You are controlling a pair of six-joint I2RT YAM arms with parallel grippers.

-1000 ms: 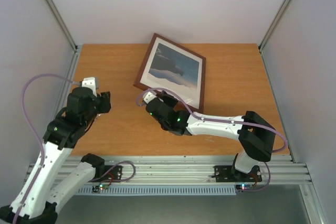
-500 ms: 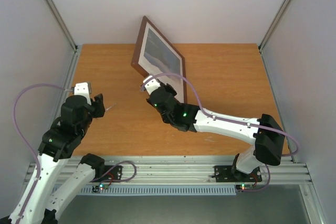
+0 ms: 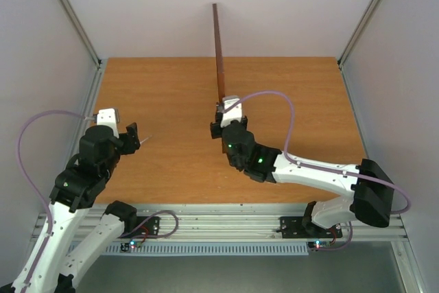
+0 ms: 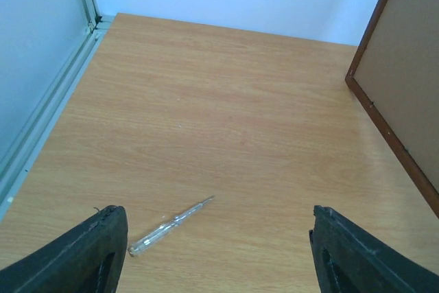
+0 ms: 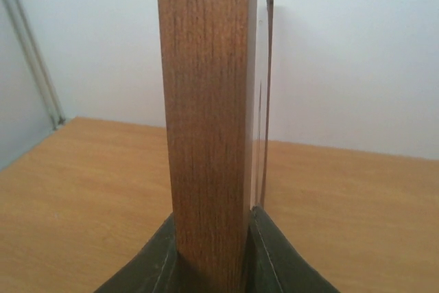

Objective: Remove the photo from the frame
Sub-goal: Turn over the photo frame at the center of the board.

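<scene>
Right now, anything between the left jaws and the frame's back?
Nothing visible: only tabletop between the open left jaws and the frame, held upright by the right jaws. A clear tool lies flat, off that line.

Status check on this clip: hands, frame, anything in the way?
Copy: right hand shut on frame, held upright on edge; left hand open, empty. Brown back faces left; photo unseen. Loose small clear tool on table near left hand.

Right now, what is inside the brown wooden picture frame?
Only its brown hardboard back shows, inside the thin reddish-brown wooden frame held edge-on by the right gripper. The photo is hidden.
</scene>
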